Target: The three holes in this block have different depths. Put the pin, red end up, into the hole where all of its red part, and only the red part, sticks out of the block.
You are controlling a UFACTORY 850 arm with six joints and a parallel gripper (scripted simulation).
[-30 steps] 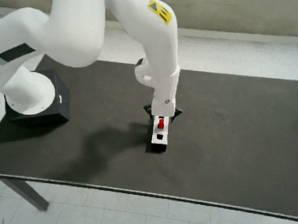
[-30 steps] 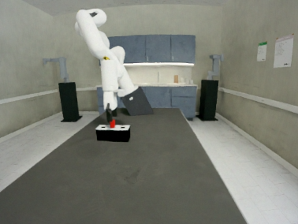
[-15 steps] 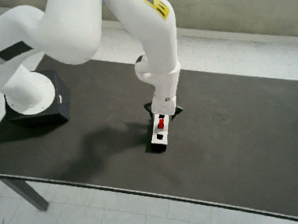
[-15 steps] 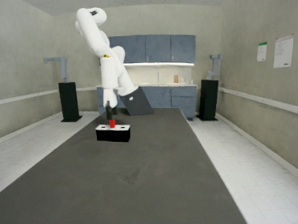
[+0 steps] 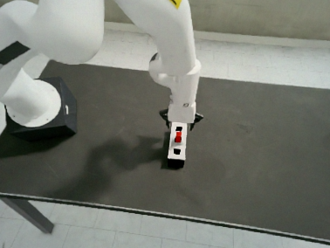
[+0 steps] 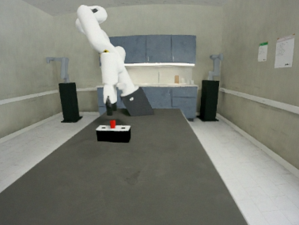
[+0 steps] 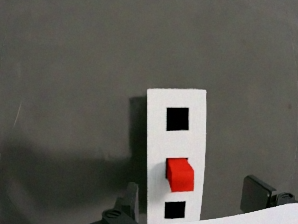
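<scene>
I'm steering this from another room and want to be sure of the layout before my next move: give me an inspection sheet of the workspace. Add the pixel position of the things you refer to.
Surface: dark table (image 5: pixel 244 175) (image 6: pixel 158 170) (image 7: pixel 75 60), faint marks.
Job's things: block (image 5: pixel 172 155) (image 6: pixel 114 135) (image 7: pixel 156 142), white top; pin (image 5: pixel 178 137) (image 6: pixel 112 123) (image 7: pixel 180 176) in its middle hole, red showing, no other colour visible above the block; outer holes unfilled.
Clutter: nothing seen.
Gripper (image 5: pixel 180 125) (image 6: pixel 111 113): open, above the block, holding nothing.
Cables: nothing seen.
Surroundings: blue cabinets (image 6: pixel 159 49), two small grey arms on black stands.
</scene>
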